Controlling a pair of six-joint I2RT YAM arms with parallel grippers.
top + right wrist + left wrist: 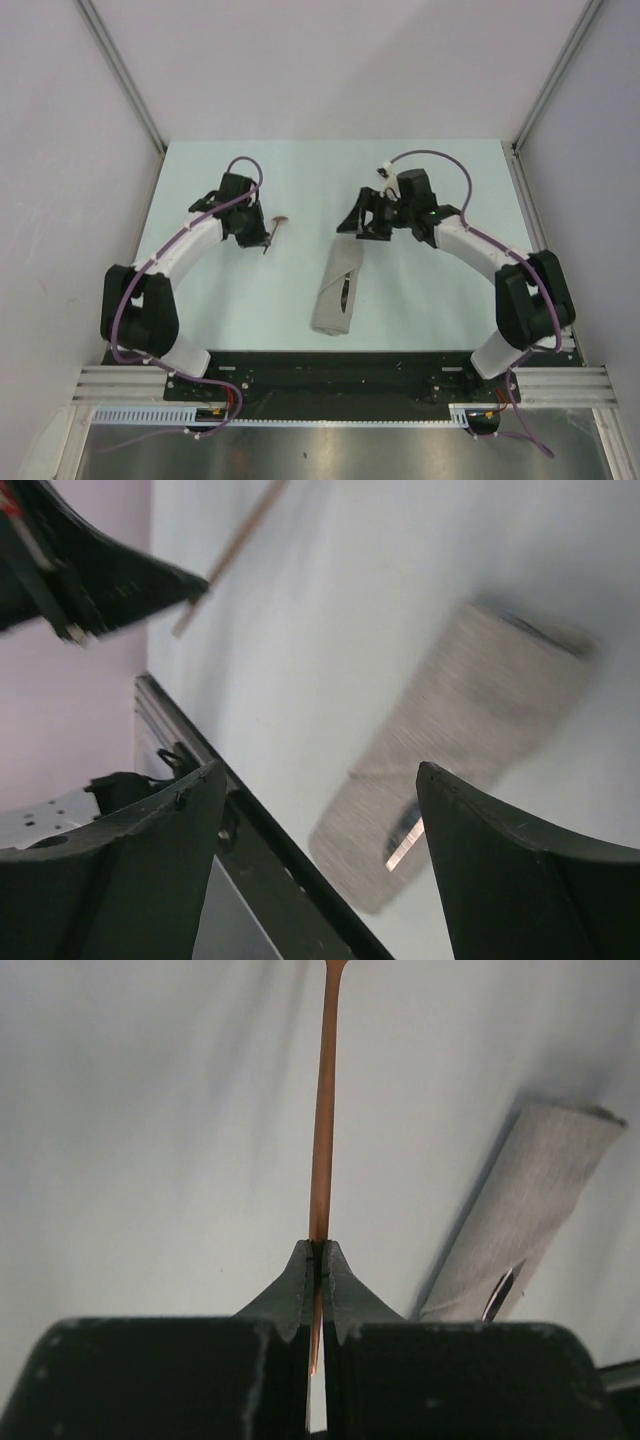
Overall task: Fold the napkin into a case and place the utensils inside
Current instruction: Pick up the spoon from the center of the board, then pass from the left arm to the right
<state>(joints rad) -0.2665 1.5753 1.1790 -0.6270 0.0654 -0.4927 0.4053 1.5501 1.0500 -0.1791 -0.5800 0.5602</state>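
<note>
1. At the middle of the table (250, 300), we see the napkin (338, 295) folded into a long, narrow case. It lies at a slight tilt, one end toward the arm bases.
2. Inside the napkin sits the knife (403, 843). Only a short silver stretch shows through an opening along the fold.
3. Left of the napkin and well apart from it, our left gripper (318, 1260) is clamped tight on the spoon (322, 1130). It pinches the thin copper handle, which runs straight out from between the fingers.
4. The spoon's bowl points away from that gripper, at the level of the napkin's far end. We cannot tell whether it touches the table.
5. Just beyond the napkin's far end, our right gripper (320, 775) hangs with its jaws wide and nothing between them.
</note>
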